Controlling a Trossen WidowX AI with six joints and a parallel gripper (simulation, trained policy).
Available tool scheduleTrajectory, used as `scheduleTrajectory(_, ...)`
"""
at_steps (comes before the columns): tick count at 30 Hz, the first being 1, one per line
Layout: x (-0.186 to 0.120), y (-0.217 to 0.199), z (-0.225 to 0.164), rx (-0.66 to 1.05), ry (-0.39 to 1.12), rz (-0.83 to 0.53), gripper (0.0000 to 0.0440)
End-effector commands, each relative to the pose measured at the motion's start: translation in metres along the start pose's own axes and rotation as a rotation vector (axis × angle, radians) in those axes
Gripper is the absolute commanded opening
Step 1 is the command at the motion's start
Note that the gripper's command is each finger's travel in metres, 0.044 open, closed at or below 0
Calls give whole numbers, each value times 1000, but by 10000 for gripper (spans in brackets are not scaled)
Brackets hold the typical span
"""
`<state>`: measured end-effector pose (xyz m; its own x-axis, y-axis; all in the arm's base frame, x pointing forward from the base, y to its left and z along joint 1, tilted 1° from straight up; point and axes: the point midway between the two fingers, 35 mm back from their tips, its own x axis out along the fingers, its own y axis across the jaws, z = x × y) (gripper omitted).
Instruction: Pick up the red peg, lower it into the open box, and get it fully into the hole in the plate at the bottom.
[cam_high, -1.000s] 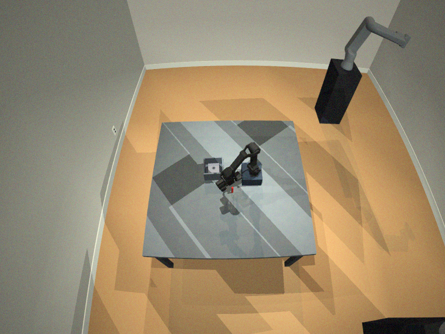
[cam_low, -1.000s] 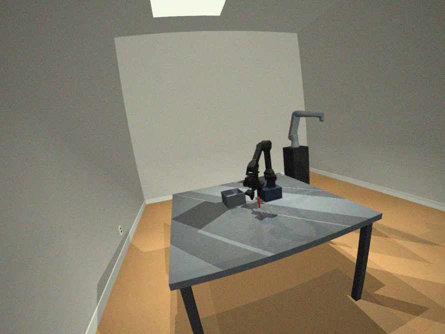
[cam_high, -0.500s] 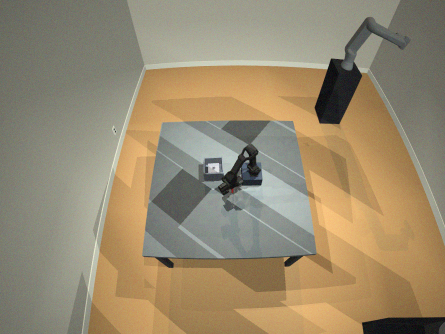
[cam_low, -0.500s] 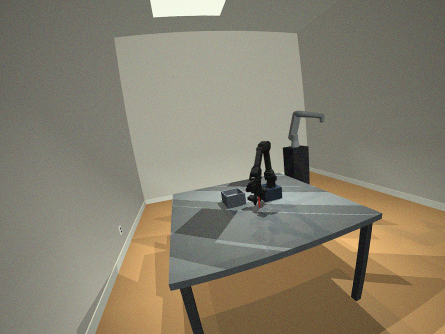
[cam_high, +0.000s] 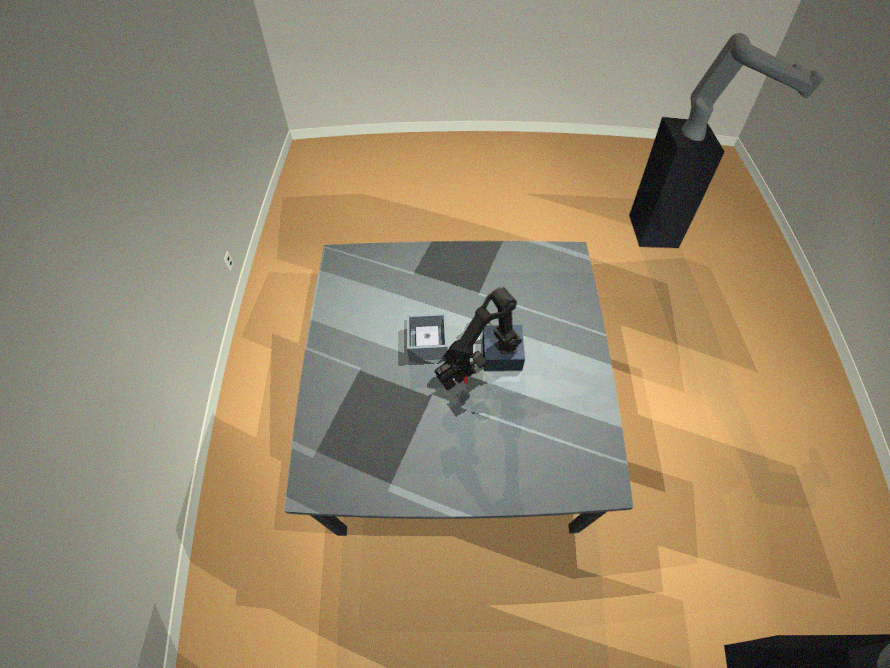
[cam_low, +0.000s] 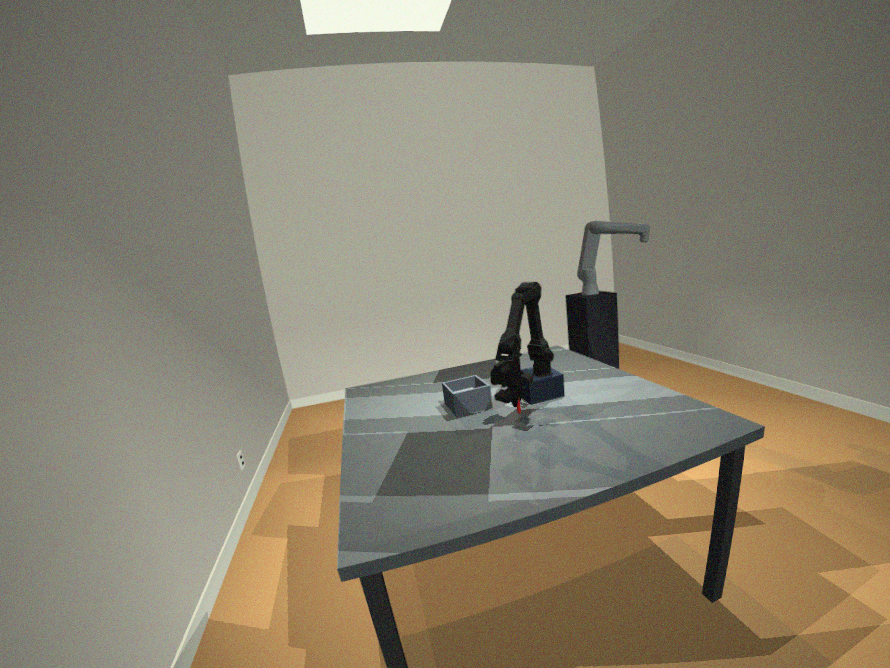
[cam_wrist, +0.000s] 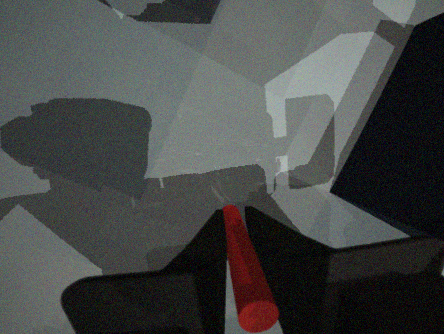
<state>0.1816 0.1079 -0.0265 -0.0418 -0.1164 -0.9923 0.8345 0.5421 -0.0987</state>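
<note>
The red peg (cam_high: 465, 379) (cam_low: 519, 406) (cam_wrist: 246, 272) stands roughly upright, low at the table top, with its round upper end toward the wrist camera. My gripper (cam_high: 460, 380) (cam_low: 515, 404) (cam_wrist: 234, 214) is shut on it, one dark finger on each side. Whether the lower end touches the table cannot be told. The open grey box (cam_high: 427, 353) (cam_low: 468, 405) stands to the left of the gripper in the top and exterior views. Inside it lies the white plate (cam_high: 419, 340) with a small round hole at its middle. The box is not in the wrist view.
The arm's dark blue base block (cam_high: 503, 361) (cam_low: 547, 389) (cam_wrist: 400, 130) stands just right of the gripper. Both stand on the grey table (cam_high: 546, 460) (cam_low: 611, 438). A grey arm (cam_high: 718, 71) (cam_low: 589, 248) on a black pedestal (cam_high: 675, 186) (cam_low: 593, 327) stands away from the table.
</note>
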Motion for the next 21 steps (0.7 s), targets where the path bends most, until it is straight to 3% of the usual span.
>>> scheduleTrajectory(1,-10,5,7,-19,-32,28,0)
scheduleTrajectory(21,-74,17,58,-121,-189,83,0)
